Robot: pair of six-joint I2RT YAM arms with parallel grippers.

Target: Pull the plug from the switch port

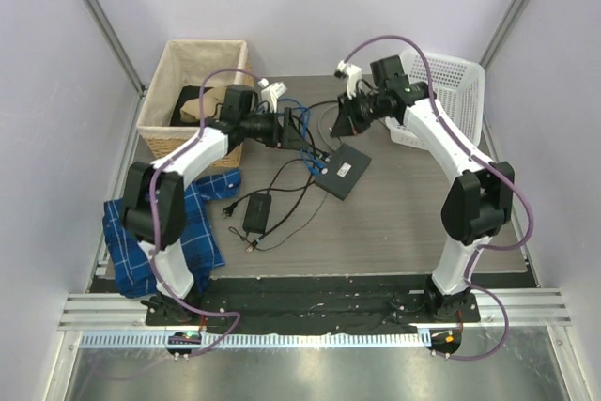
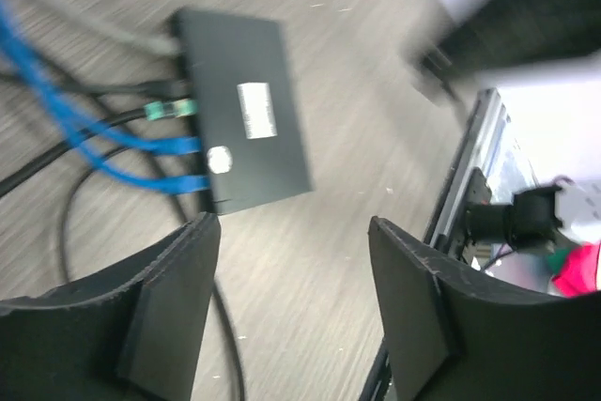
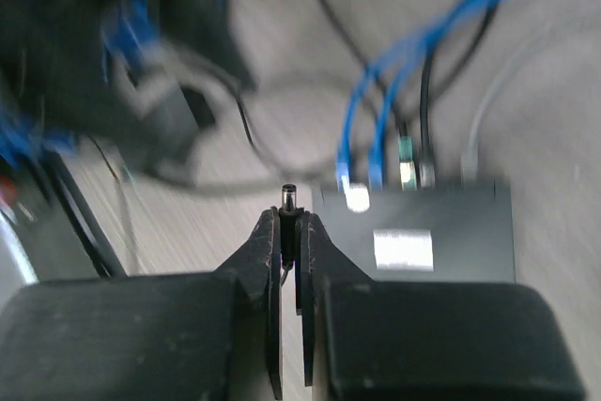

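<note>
At 12 o'clock of flat black switch box [image 3: 470, 223], right gripper [image 3: 289, 227] pinches small black barrel plug [image 3: 289, 197], apparently out; left gripper [image 2: 296, 232] gapes empty.

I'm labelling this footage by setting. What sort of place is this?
Probably a robot lab test cell, not a home or office: plain panel walls enclose a single table, and the left arm and right arm are bolted to a metal rail at its near edge.

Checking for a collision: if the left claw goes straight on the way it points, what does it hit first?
Likely the bare table past the switch box, lying ahead of the open left claw; depth is unclear, so the box might come first.
</note>
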